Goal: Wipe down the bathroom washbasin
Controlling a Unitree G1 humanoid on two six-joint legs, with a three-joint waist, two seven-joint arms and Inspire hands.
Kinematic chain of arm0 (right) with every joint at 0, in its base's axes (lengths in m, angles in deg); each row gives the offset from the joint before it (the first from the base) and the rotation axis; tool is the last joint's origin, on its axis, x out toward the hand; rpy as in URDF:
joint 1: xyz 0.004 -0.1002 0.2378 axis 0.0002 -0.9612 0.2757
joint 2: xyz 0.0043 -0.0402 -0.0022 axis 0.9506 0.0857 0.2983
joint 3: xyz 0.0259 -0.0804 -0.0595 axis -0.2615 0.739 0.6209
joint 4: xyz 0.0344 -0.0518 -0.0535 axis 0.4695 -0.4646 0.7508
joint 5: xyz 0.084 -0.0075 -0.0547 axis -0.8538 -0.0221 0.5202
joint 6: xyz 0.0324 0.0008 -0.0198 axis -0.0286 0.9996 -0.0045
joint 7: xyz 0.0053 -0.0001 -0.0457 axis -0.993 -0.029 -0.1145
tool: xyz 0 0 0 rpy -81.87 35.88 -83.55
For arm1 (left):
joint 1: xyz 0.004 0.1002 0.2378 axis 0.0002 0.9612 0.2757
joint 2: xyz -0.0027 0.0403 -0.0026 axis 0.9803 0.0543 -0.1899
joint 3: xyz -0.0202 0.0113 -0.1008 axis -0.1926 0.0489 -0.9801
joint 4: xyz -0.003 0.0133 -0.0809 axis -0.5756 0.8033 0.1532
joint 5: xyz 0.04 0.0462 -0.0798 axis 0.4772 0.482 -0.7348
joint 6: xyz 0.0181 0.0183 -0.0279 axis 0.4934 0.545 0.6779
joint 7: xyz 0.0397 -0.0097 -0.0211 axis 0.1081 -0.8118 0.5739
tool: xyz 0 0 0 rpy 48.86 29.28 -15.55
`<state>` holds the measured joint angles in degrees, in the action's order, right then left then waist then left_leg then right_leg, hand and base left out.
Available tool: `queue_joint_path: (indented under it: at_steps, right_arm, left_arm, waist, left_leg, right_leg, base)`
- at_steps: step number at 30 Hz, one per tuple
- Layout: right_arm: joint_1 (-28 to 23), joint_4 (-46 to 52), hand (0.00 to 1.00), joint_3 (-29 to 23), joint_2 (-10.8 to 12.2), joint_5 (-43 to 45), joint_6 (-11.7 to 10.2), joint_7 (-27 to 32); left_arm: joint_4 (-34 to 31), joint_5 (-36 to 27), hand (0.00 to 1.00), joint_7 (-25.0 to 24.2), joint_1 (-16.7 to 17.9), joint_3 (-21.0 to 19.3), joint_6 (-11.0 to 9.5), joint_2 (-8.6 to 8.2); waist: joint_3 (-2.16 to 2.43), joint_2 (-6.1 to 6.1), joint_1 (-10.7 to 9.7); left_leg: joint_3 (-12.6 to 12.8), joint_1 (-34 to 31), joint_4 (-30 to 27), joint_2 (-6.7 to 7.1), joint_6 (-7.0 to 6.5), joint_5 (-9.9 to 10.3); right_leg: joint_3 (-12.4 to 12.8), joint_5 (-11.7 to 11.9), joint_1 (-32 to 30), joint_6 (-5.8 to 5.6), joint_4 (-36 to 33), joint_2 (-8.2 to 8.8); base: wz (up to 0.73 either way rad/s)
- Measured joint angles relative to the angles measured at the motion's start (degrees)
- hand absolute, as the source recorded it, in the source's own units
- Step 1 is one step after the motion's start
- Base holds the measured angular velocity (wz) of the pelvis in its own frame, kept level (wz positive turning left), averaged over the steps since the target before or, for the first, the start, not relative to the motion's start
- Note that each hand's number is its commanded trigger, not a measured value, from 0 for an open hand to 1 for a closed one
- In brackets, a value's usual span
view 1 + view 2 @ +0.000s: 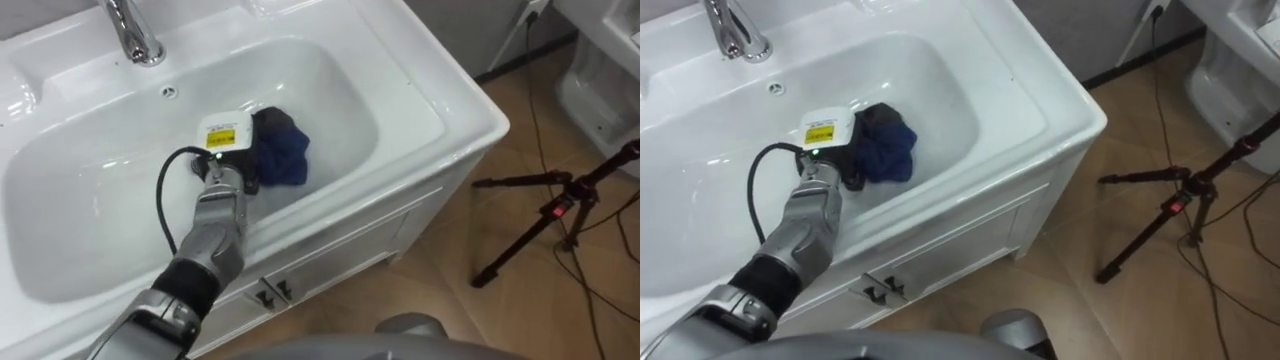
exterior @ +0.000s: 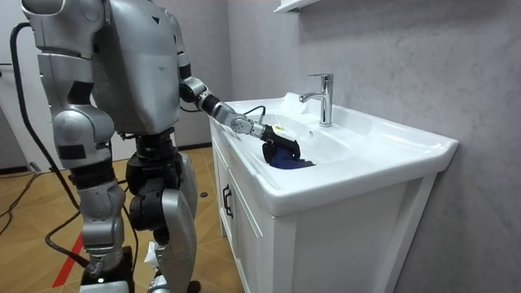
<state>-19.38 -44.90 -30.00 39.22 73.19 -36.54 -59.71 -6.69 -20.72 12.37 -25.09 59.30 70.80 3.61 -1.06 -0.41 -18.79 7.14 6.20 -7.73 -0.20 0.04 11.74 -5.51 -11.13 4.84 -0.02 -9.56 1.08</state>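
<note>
The white basin [image 1: 455,115] stands before me on its cabinet. A dark blue cloth [image 1: 288,152] lies bunched on the basin's inner slope, right of the middle. My left hand [image 1: 232,150] reaches in from the lower left and rests on the cloth's left part, its dark fingers curled on the cloth. In the room view I stand upright at the cabinet's front, with the left hand [image 2: 279,146] on the cloth [image 2: 286,161] inside the bowl. My right hand [image 2: 99,278] hangs low by my side.
A chrome faucet [image 1: 135,35] rises at the basin's back edge, with a small overflow hole [image 1: 170,92] below it. Drawer handles [image 1: 270,292] sit on the cabinet front. A black tripod [image 1: 545,215] and cables stand on the wooden floor to the right.
</note>
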Motion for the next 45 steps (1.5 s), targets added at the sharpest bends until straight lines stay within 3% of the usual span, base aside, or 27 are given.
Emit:
queue_joint_path:
  at_steps: [5,6,8,12,18,22,29,33,36,39,43,45]
  right_arm:
    - [1.98,0.65,0.00,3.31,-0.08,0.03,-0.78,0.10]
    - [2.51,0.36,0.00,3.52,-0.09,0.01,-1.15,0.08]
    - [3.45,0.30,0.00,4.12,-0.20,-0.26,-1.70,0.21]
    - [3.62,0.62,0.00,5.97,-0.15,-0.87,-1.82,1.05]
    - [3.50,1.01,0.00,5.98,0.10,-0.88,-1.85,2.19]
    - [3.59,1.37,0.00,5.79,0.76,-0.56,-2.53,4.15]
    - [2.71,1.67,0.00,3.85,1.01,-0.89,-3.01,6.19]
    - [-0.65,3.22,0.00,3.17,0.89,-0.83,-3.33,6.33]
    - [-2.40,3.16,0.00,2.26,0.92,-0.63,-2.87,6.07]
    - [-3.27,3.22,0.00,0.03,0.97,-0.35,-1.67,5.82]
    - [-3.74,3.28,0.00,-4.75,0.90,-0.17,-1.73,5.91]
    - [-4.64,4.09,0.00,-6.81,0.76,1.06,-1.68,6.15]
  left_arm:
    - [-5.68,-3.76,1.00,-4.13,-1.60,3.07,-0.05,-0.23]
    - [-6.97,-3.82,1.00,-4.73,-2.05,3.82,-0.25,-0.43]
    - [-8.36,-4.27,1.00,-5.64,-2.60,4.79,-0.58,-0.86]
    - [-12.12,-4.28,1.00,-8.56,-2.67,6.03,-1.13,-0.87]
    - [-12.71,-4.95,1.00,-10.51,-2.67,5.88,-1.81,-0.91]
    - [-11.31,-4.90,1.00,-9.78,-2.61,5.47,-3.34,-1.01]
    - [-6.61,-4.54,1.00,-4.51,0.55,0.99,-7.20,-2.05]
    - [-2.37,-4.14,1.00,0.07,3.04,-1.48,-10.21,-2.41]
    - [1.25,-3.98,1.00,1.19,3.62,-5.28,-10.90,-3.19]
    - [2.32,-1.32,1.00,2.07,4.78,-8.84,-10.95,-3.10]
    - [5.04,1.67,1.00,3.11,4.96,-11.78,-11.78,-2.91]
    - [6.64,4.72,1.00,4.08,5.45,-14.58,-12.00,-2.62]
  waist:
    - [0.03,-0.64,-0.05]
    - [-0.13,-0.45,0.02]
    - [0.08,-0.80,0.21]
    - [0.06,-0.85,0.73]
    - [-0.27,-1.41,1.55]
    - [-0.45,-1.57,1.87]
    - [-0.58,-1.10,3.94]
    - [0.01,-0.37,5.43]
    - [0.68,-0.07,6.43]
    - [0.76,-0.05,7.09]
    - [0.88,-0.17,7.84]
    - [1.19,-0.54,8.19]
  left_leg:
    - [-1.20,-2.11,-0.48,0.21,-0.69,-0.43]
    - [-1.26,-2.85,-1.11,0.16,-0.70,-0.44]
    - [-1.72,-3.44,-1.23,0.08,-0.71,-0.44]
    - [-2.58,-3.50,-1.38,0.10,-0.71,-0.44]
    - [-2.58,-2.75,-1.33,0.09,-0.70,-0.44]
    - [-2.50,-2.66,-1.16,0.16,-0.70,-0.44]
    - [-1.41,-1.59,-0.73,0.03,-0.70,-0.44]
    - [-0.93,-0.27,-0.68,-0.19,-0.69,-0.43]
    - [-0.98,0.69,-0.64,-0.22,-0.67,-0.41]
    - [-0.94,1.01,-0.64,-0.23,-0.67,-0.41]
    - [-0.93,2.05,-0.51,-0.25,-0.67,-0.41]
    - [-1.06,2.14,-0.46,-0.31,-0.67,-0.41]
  right_leg:
    - [-2.69,0.00,-1.12,0.00,-0.10,0.55]
    - [-3.02,0.01,-1.47,0.00,-0.19,0.72]
    - [-3.14,0.03,-1.89,0.01,-0.21,0.75]
    - [-3.92,0.04,-1.55,0.00,-0.09,0.78]
    - [-3.83,0.04,-0.78,0.00,0.05,0.77]
    - [-3.86,0.04,-0.75,0.00,0.01,0.65]
    - [-2.03,0.04,-0.60,0.01,-0.12,0.15]
    - [-0.86,0.04,0.34,0.08,-0.09,-0.20]
    - [-0.55,-0.11,1.29,0.40,-0.03,-0.28]
    - [-0.08,-0.23,1.54,0.61,-0.04,-0.34]
    - [0.67,-0.30,2.19,0.74,0.02,-0.52]
    - [0.76,-0.24,2.23,0.83,0.02,-0.61]
  base:
    - [0.28]
    - [0.19]
    - [0.08]
    - [0.10]
    - [0.00]
    - [0.00]
    - [-0.12]
    - [-0.12]
    - [-0.15]
    - [-0.02]
    - [-0.13]
    - [-0.07]
